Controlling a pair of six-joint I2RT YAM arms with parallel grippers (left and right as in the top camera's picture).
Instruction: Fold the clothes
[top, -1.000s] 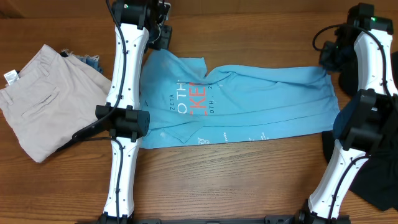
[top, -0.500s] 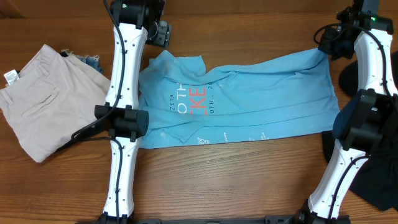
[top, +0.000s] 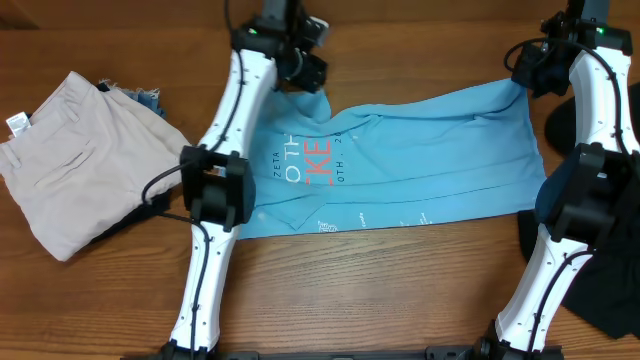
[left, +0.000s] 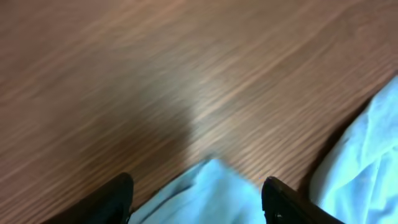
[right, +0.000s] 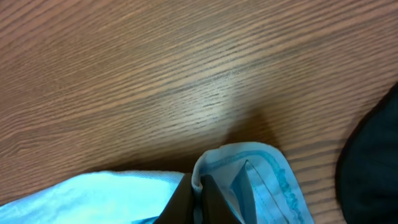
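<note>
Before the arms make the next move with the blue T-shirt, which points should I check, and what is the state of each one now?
1. Right gripper grips a corner of the light blue T-shirt: ok, shut on the hem.
2. Left gripper free of cloth: ok, jaws open, fabric below them not pinched.
3. Shirt lies flat: not ok, creases run across it.
4. Black T-shirt apart from the held corner: ok.
5. Beige shorts out of the way: ok, apart at the left.

Blue T-shirt (top: 430, 160) matt soft cloth; table (top: 380, 295) smooth grained wood.
</note>
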